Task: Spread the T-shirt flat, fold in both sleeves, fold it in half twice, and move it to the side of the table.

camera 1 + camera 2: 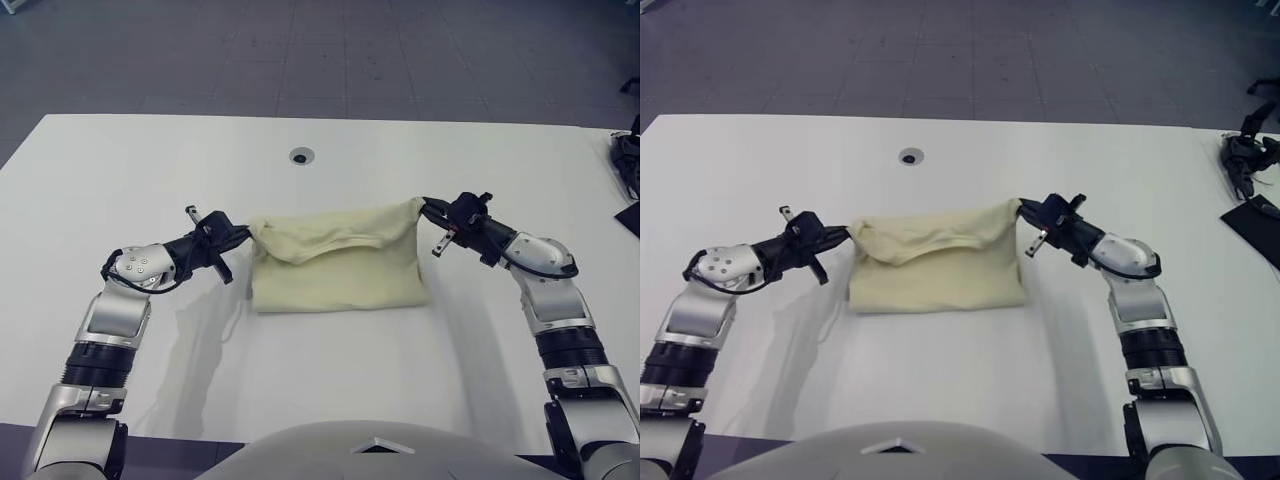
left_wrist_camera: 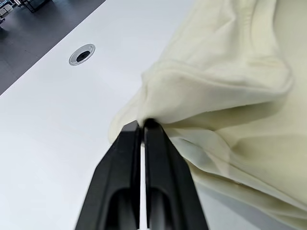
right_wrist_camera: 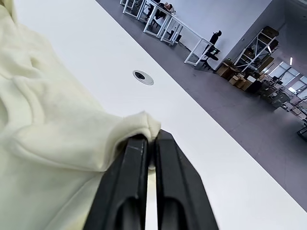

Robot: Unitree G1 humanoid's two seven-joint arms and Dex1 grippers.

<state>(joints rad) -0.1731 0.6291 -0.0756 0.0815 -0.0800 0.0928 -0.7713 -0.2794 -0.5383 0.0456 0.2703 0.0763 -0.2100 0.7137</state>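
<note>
1. T-shirt of pale yellow soft cloth, folded into a rough rectangle, lies on the middle of the white table and spans the gap between the two claws.
2. Its far left corner sits in the tips of the left claw, and its far right corner in the tips of the right claw. The far edge between them is raised a little and sags in the middle.
3. The near edge of the cloth rests flat on the table, nearer the robot than either claw.
4. Bare white tabletop lies outside each claw towards the table's left and right edges, and also between the cloth and the near edge.
5. Beyond the claws, well apart from the cloth, a small round metal-ringed hole is set in the tabletop. Past it comes the far edge, then grey tiled floor.
6. Far out from the right claw, by the right edge, lie a tangle of black straps and a flat black sheet.
7. In the left wrist view, the left claw's black fingers are pressed together, pinching a bunched cloth corner.
8. In the right wrist view, the right claw's fingers are likewise clamped tight on a rounded cloth corner.
</note>
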